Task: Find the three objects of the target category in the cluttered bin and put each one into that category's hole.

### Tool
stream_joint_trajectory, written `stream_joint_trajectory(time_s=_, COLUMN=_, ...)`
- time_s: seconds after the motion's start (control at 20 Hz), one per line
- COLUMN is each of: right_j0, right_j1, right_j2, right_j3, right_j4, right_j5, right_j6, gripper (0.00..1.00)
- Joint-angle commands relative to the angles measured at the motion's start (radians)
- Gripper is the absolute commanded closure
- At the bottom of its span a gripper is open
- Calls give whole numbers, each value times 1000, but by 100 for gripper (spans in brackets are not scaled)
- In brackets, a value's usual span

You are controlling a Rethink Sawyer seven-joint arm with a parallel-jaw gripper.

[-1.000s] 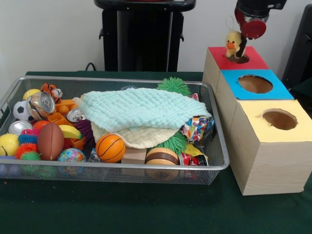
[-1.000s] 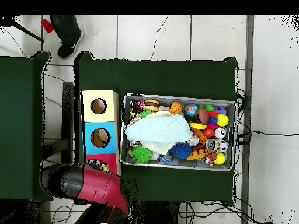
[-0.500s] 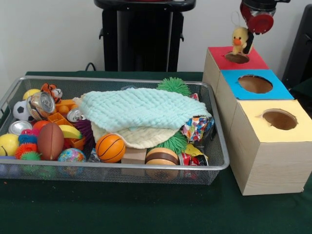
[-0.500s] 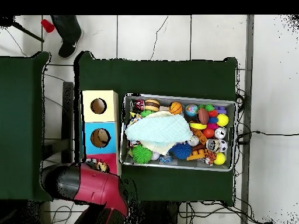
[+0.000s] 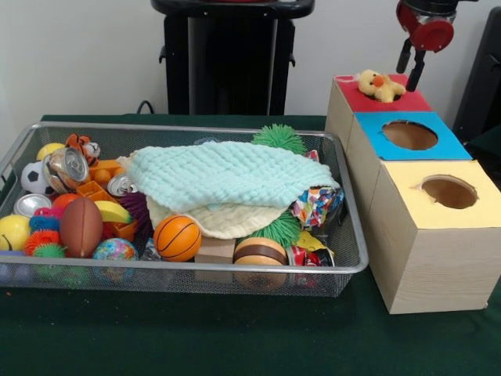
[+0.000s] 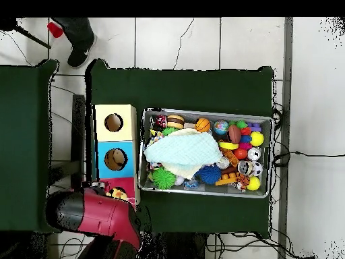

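A dark green cloth covers the table (image 5: 235, 337), with a pale wall and the robot's black pedestal (image 5: 232, 55) behind it. The wide, shallow silver wire-mesh bin (image 5: 180, 274) is the landmark. Just beside its end stands a row of three wooden boxes with round holes: a yellow-topped box (image 5: 438, 235) nearest the camera, a blue-topped box (image 5: 407, 135) in the middle, and a red-topped box (image 5: 380, 92) farthest back. A small yellow plush duck with an orange beak (image 5: 378, 84) lies on its side on the red top, over the hole. The red and black gripper (image 5: 412, 64) hangs above that box, apart from the duck, its two black fingers (image 5: 415, 75) spread and holding nothing. Inside the bin, a pale mint waffle cloth (image 5: 227, 178) covers the middle. At the end farthest from the boxes, an orange striped plush tiger (image 5: 82, 146) sits against the far wall beside a shiny metal can (image 5: 66, 168); a brown toy football (image 5: 177, 237) lies by the near wall.
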Motion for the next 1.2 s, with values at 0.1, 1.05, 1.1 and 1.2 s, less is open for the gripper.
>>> stream_joint_trajectory(time_s=0.1, right_j0=10, right_j1=48, right_j2=10, right_j3=-59, right_j4=0, right_j5=87, right_j6=178, gripper=0)
stream_joint_trajectory(time_s=1.05, right_j0=47, right_j1=36, right_j2=-85, right_j3=-118, right_j4=-75, right_j5=266, right_j6=162, gripper=100)
stream_joint_trajectory(time_s=1.1, right_j0=56, right_j1=42, right_j2=-98, right_j3=-124, right_j4=-82, right_j5=278, right_j6=169, gripper=100)
stream_joint_trajectory(time_s=1.2, right_j0=73, right_j1=52, right_j2=-124, right_j3=-134, right_j4=-96, right_j5=301, right_j6=185, gripper=100)
